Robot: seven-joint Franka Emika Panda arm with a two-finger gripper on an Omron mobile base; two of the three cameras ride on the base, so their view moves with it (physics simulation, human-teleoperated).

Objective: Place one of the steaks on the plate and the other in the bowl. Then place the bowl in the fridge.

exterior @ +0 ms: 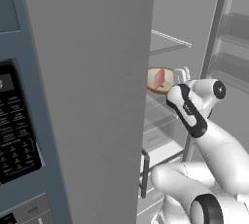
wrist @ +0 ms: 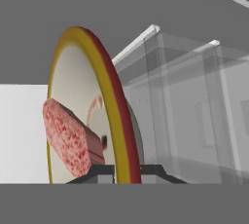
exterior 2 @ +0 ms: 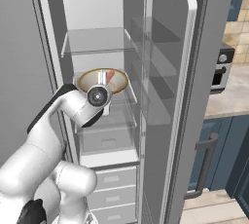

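You have the bowl (exterior 2: 102, 81) pinched by its rim: in the hand view the claw (wrist: 127, 172) sits nearly closed, one dark tip on each side of the tan-yellow edge (wrist: 97, 72). The bowl is shallow and round, smooth and pale cream inside, reddish-brown on its outer wall. One steak (wrist: 68, 138) lies in it, a thick pinkish-red slab with a mottled, pale-flecked face, resting against the inner surface just above the fingertips.

You are holding the bowl inside the open fridge (exterior 2: 92, 4), a tall grey-silver box with a pale lining. Clear glass shelves (exterior 2: 95, 40) cross it above the bowl, a see-through drawer (exterior 2: 104, 138) sits below, and white drawers (exterior 2: 112, 179) lie lower still. The open door (exterior 2: 175, 96) with its transparent bins stands to your right. In the left base view a broad flat grey panel (exterior: 92, 96) blocks much of the interior, and a black microwave panel (exterior: 14, 121) lies further left.

From the left base view the bowl (exterior: 159, 80) hangs just ahead of the wrist, at mid-height in the fridge. You cannot tell whether it touches a shelf.
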